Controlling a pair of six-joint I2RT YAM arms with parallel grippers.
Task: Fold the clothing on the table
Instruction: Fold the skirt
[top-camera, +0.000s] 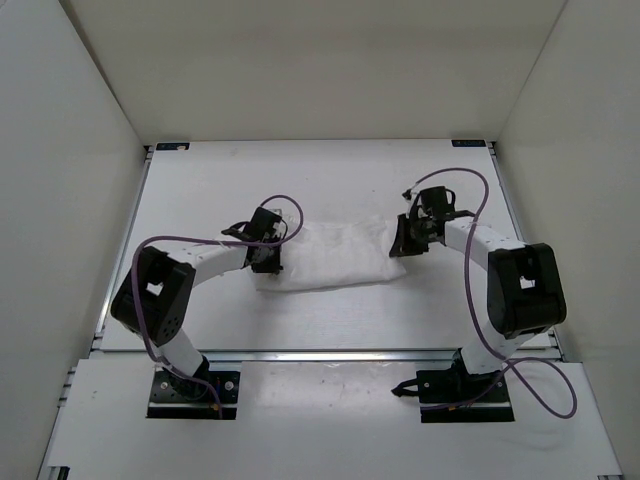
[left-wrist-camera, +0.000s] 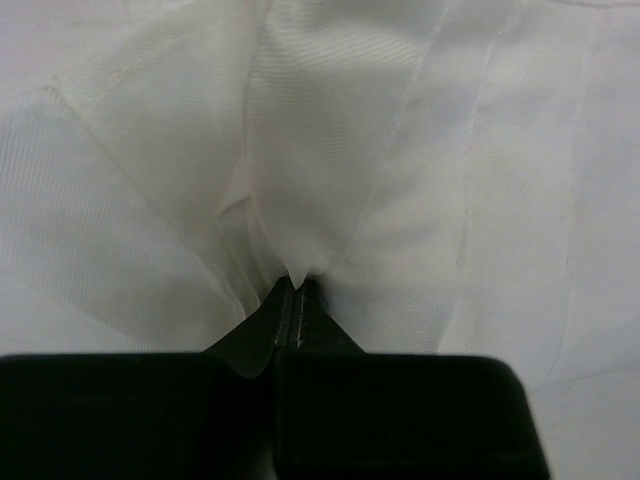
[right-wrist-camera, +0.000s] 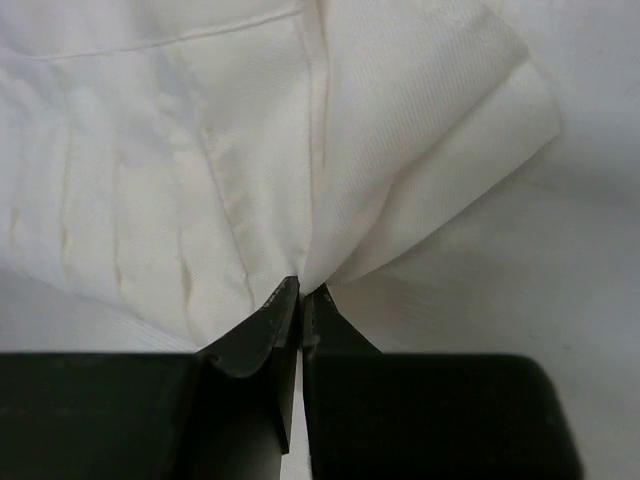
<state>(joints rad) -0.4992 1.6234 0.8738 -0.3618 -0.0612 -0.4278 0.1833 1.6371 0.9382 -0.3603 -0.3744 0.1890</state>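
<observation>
From above, the clothing (top-camera: 330, 258) lay bunched on the table (top-camera: 300, 180) with the left gripper (top-camera: 268, 262) and right gripper (top-camera: 400, 245) at opposite ends, and each wrist view showed jaws clenched on a fabric pinch, likely for lifting into a fold

the white clothing (top-camera: 335, 262) lies gathered into a wide, flattish band across the middle of the white bench (top-camera: 330, 185), its thin fabric creased with parallel seams.

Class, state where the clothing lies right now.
Seen from above, the clothing lies centred on the table, between the left gripper and the right gripper.
</observation>
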